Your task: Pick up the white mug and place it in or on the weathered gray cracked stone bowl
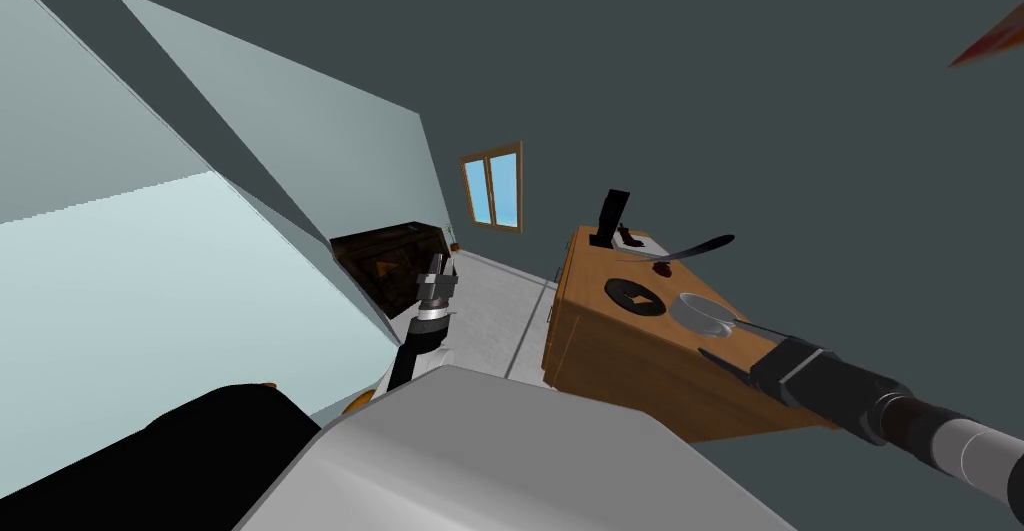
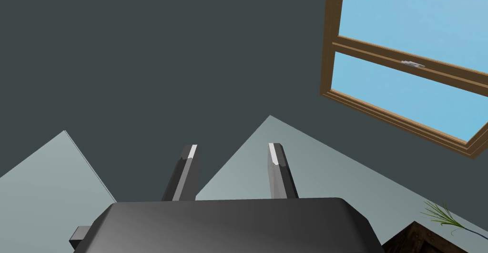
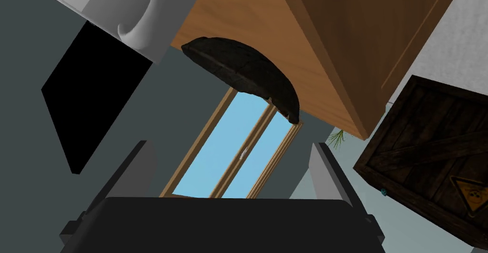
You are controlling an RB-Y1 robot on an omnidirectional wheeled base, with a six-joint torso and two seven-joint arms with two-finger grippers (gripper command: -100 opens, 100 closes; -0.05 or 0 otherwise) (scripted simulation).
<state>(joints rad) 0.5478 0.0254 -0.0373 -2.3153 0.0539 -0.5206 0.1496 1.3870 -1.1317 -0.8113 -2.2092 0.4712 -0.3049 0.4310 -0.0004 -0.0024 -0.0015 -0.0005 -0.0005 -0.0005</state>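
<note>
The white mug (image 1: 705,313) stands on the wooden cabinet top (image 1: 600,320), near its right end. The dark, rough stone bowl (image 1: 635,295) sits just left of it and appears side-on in the right wrist view (image 3: 248,74). My right gripper (image 1: 720,339) is open at the mug's near side, one finger reaching the rim and nothing between the fingers (image 3: 329,169). A large white shape (image 3: 138,12) with a curved rib lies beside the bowl, off to one side of the gripper (image 3: 233,155). My left gripper (image 1: 437,270) is raised at my left and open (image 2: 233,150).
At the cabinet's far end are a black upright slab (image 1: 610,217), a white object (image 1: 640,245) and a dark curved utensil (image 1: 690,248). A dark wooden crate (image 1: 385,260) stands on the light floor (image 1: 490,315) left of the cabinet, also seen from the right wrist (image 3: 429,155).
</note>
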